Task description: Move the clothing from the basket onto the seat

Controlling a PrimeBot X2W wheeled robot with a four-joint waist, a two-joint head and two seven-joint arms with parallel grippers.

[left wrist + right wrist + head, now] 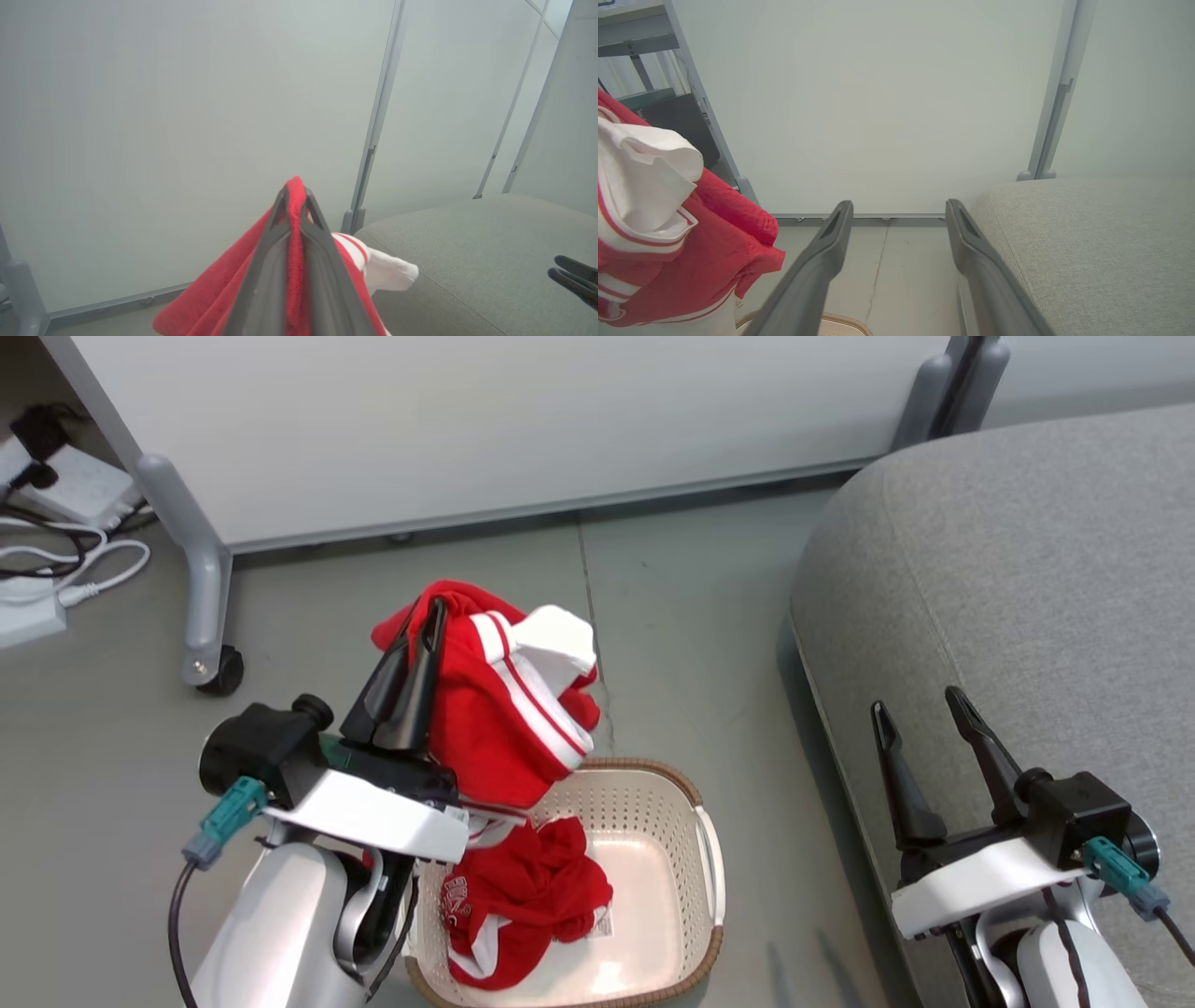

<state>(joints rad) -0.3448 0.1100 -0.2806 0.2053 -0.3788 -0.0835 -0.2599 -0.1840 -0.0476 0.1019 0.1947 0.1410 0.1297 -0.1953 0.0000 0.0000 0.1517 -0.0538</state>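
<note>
The left gripper [435, 609] is clamped tight on a fold of the clothing [509, 709], its two dark fingers [268, 261] pressed together with a ridge of red cloth [210, 298] squeezed up between the tips. The fabric is bright red and bunched. It has a white band edged with thin red stripes running down it and a plain white flap folded out at the top right. From the grip it hangs in a crumpled mass above the far left part of the basket's rim. The basket [713, 859] is oval, cream with perforated walls and a brown woven rim, and stands on the grey floor [681, 616]. More red cloth with white trim and pale lettering lies heaped against its left wall; I cannot tell whether it is the same garment. The right half of the basket's bottom is bare. The right gripper [915, 703] holds nothing, fingers spread wide, over the left edge of the grey seat [1027, 569].
</note>
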